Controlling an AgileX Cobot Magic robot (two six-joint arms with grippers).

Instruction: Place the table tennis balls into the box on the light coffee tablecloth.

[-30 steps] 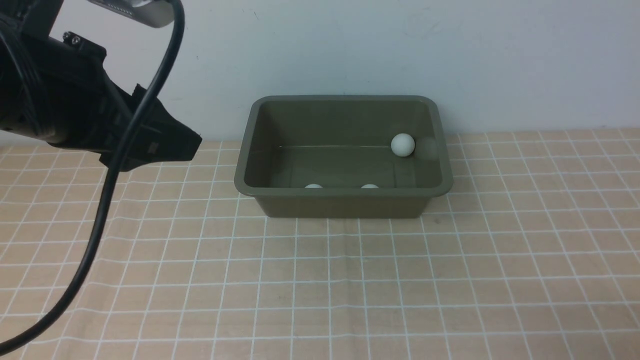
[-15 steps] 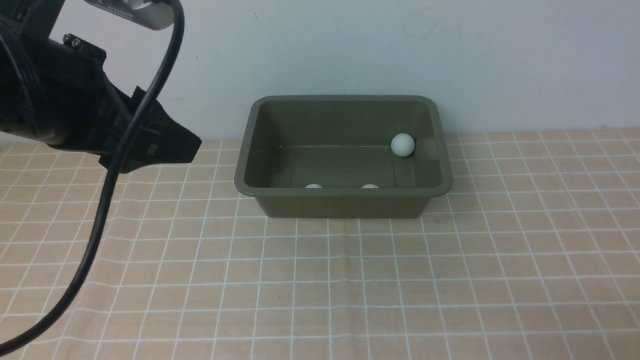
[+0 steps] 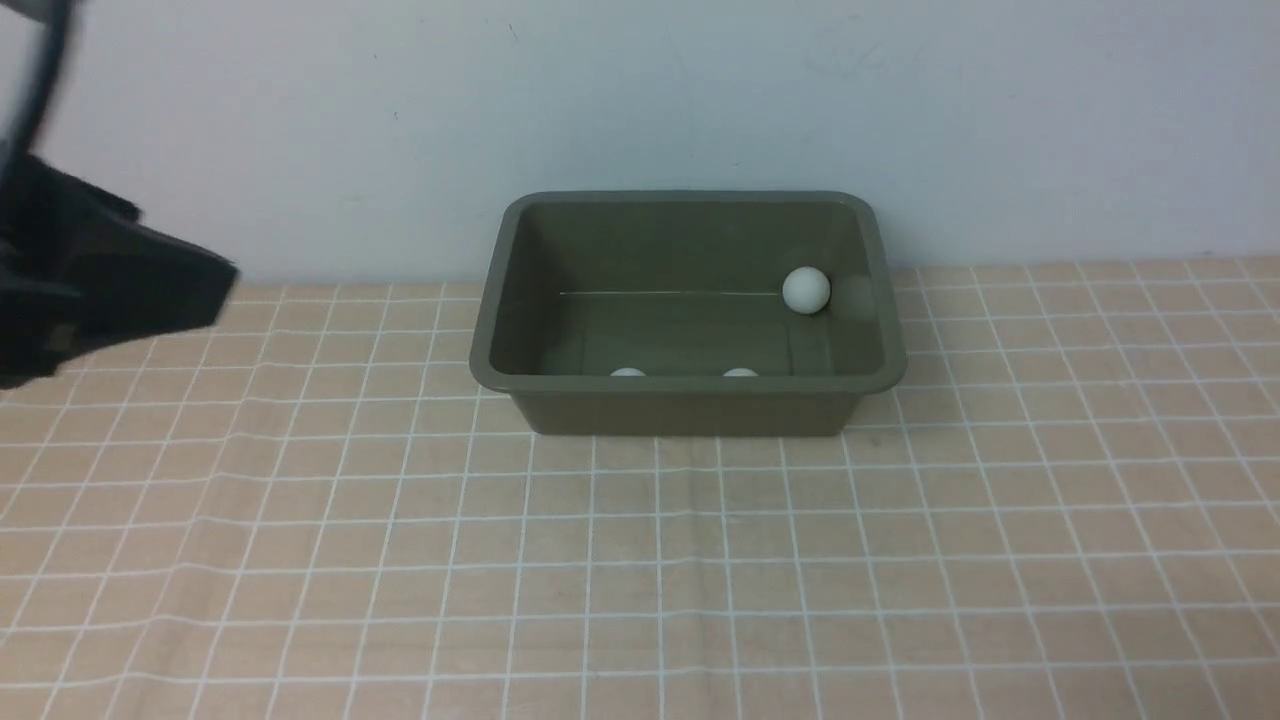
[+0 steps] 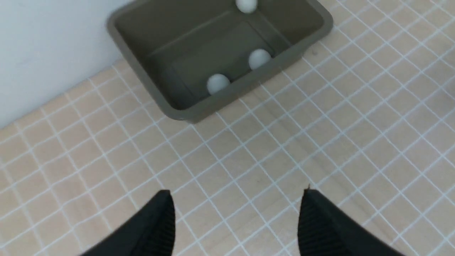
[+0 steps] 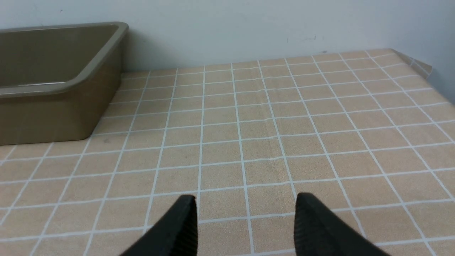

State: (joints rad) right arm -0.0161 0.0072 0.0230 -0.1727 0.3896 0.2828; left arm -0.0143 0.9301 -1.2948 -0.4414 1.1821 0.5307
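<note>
The olive-green box [image 3: 688,390] stands on the light coffee tablecloth [image 3: 640,560] against the back wall. Three white table tennis balls lie inside it: one [image 3: 805,289] at the far right, two [image 3: 627,372] [image 3: 740,372] behind the near wall, only their tops showing. In the left wrist view the box [image 4: 185,110] holds the balls [image 4: 218,83] [image 4: 259,58] [image 4: 246,5]. My left gripper [image 4: 236,199] is open and empty, above the cloth, well left of the box; it shows at the front view's left edge [image 3: 215,285]. My right gripper [image 5: 245,204] is open and empty over the cloth, right of the box [image 5: 53,106].
A pale wall [image 3: 900,120] runs just behind the box. The cloth's far right corner [image 5: 416,64] ends with a curled edge. The left arm's dark body [image 3: 70,290] hangs at the left border of the front view.
My left arm has drawn back to the left and its cable has left most of the front view. The box and the three balls have not moved.
</note>
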